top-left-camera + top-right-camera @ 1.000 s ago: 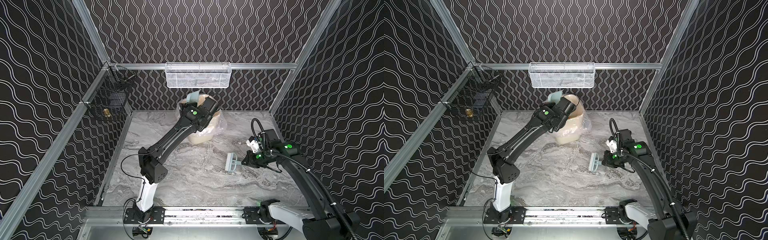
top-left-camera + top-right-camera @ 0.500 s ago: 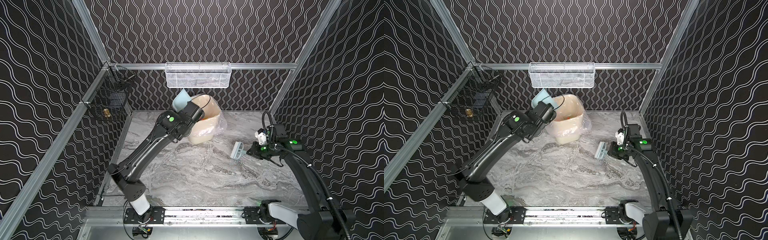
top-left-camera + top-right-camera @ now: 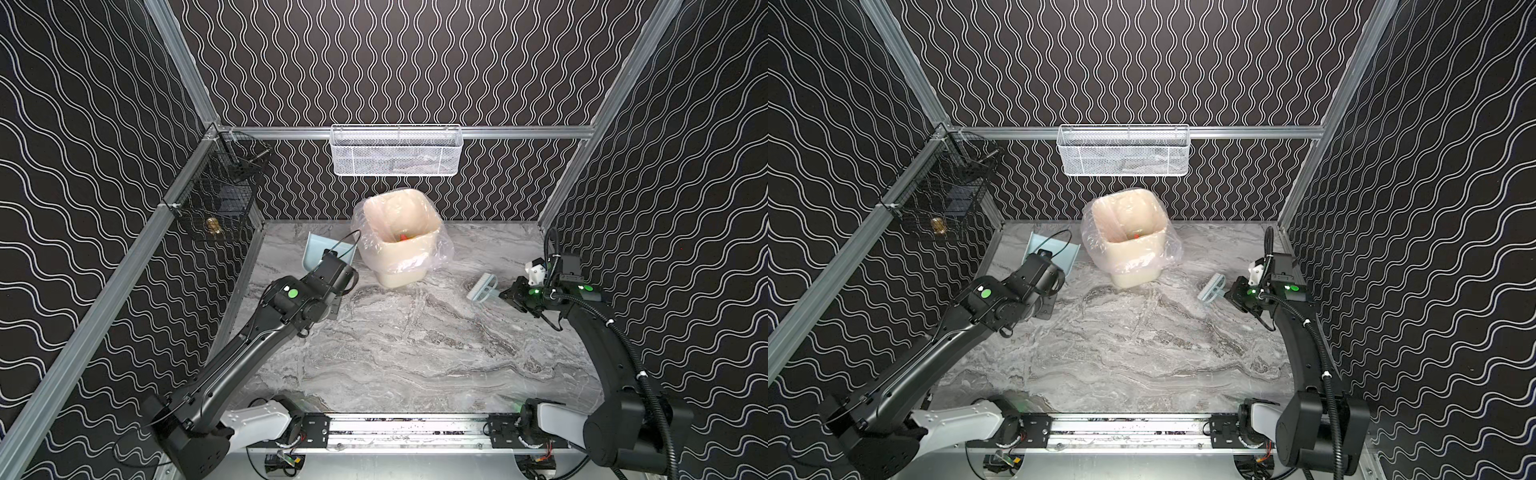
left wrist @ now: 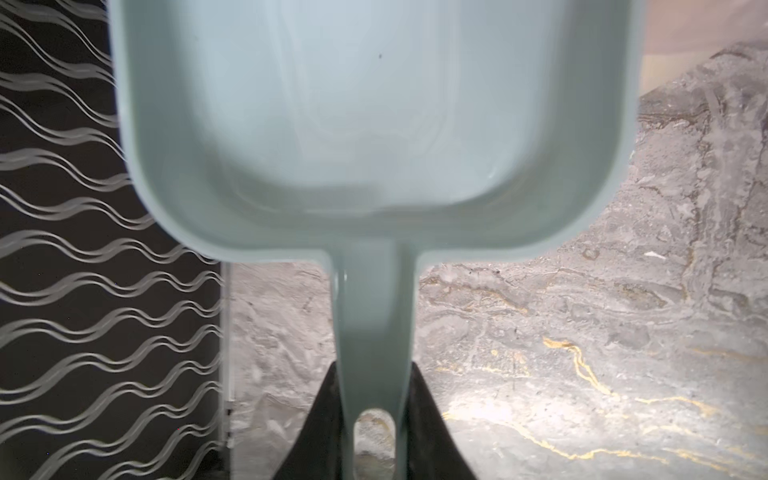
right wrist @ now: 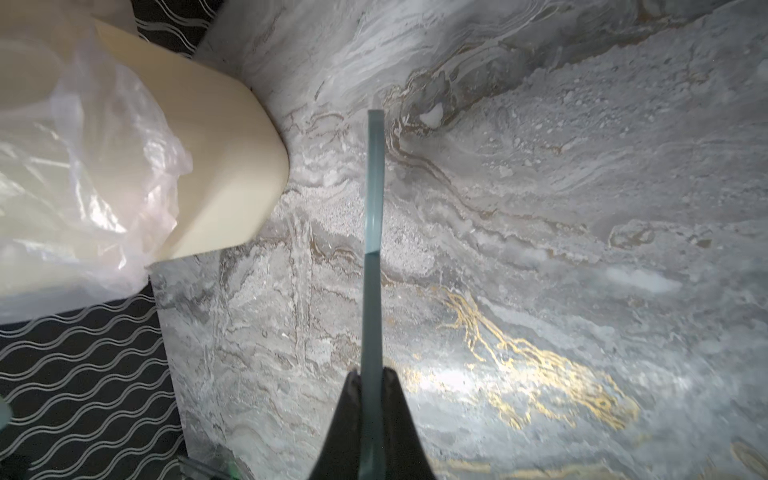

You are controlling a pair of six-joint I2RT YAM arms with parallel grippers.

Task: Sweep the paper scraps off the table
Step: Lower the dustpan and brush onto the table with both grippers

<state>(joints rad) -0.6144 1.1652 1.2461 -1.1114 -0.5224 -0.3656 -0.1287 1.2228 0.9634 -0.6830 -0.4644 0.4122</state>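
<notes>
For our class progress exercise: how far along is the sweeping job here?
Done: the table shows no litter; paper scraps lie in the lined bin, and the dustpan looks empty. In hand: left gripper grips the dustpan's handle, right gripper the brush. Left: probably only setting both tools down.

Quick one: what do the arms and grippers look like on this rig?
Both are matte black: left arm and right arm, each with a white base link and round green light. A black cable with white ties runs along the right arm. The left gripper and right gripper are black, tapering to narrow tips.
</notes>
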